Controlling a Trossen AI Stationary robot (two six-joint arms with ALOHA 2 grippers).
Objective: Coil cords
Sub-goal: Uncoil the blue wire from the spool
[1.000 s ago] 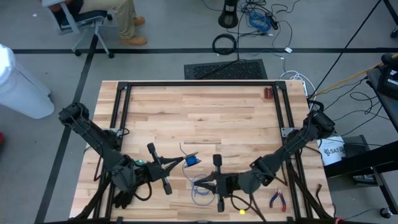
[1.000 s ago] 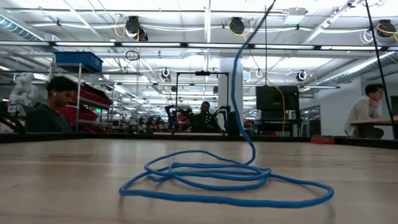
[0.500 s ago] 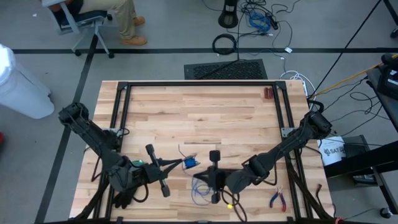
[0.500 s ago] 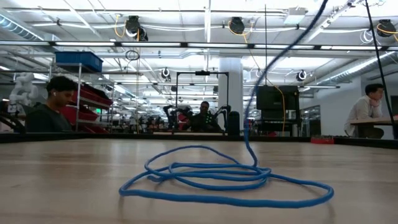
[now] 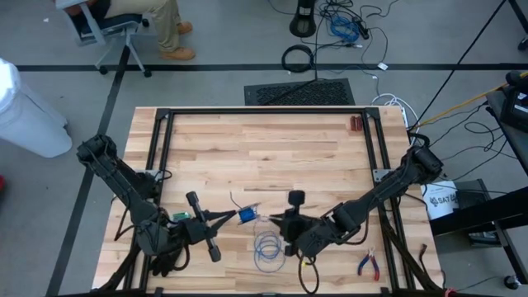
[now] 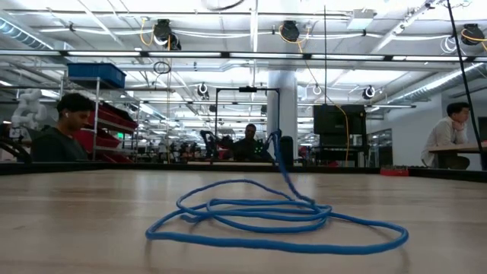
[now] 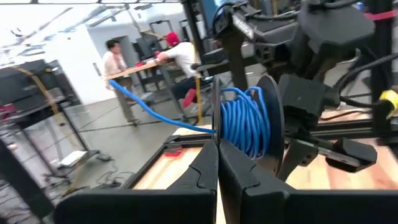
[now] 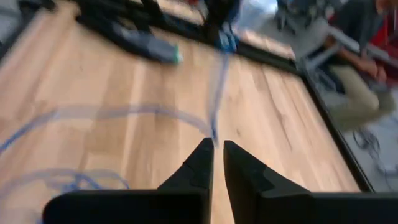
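The thin blue wire lies as a loose coil [image 5: 266, 247] on the wooden table near its near edge, and it also shows in the low view [image 6: 251, 217]. One strand rises from the coil [image 6: 280, 164] to a small black spool wound with blue wire [image 5: 246, 215]. My left gripper [image 5: 231, 217] is shut on that spool [image 7: 245, 121] above the table. My right gripper [image 5: 275, 221], just right of the spool, is slightly open and opening by the strand [image 8: 216, 93] that runs to the spool. My left gripper pinches the lower edge of the spool's black flange [image 7: 216, 134] between its two fingers, coming level from the table's left. The spool stands lifted clear of the table, and wire trails off it to one side [image 7: 143, 106]. My right gripper is letting go of the blue wire's strand [image 8: 214, 134] at its fingertips, coming from the table's right and slanting down. The strand runs on from the fingers to the spool. On the other side it drops to the coil on the table.
A black glove [image 5: 165, 264] lies by the left arm at the near edge. Red-handled pliers [image 5: 367, 266] lie at the near right. A black frame [image 5: 264, 111] runs around the table top. People sit beyond the table [image 6: 65, 129].
My right gripper has gone from over the coil toward the table's far edge and the spool, turning as it went. The raised strand, first steep and high, now rises only low. My left gripper with the spool has shifted a little toward the table's left. The coil stays put.
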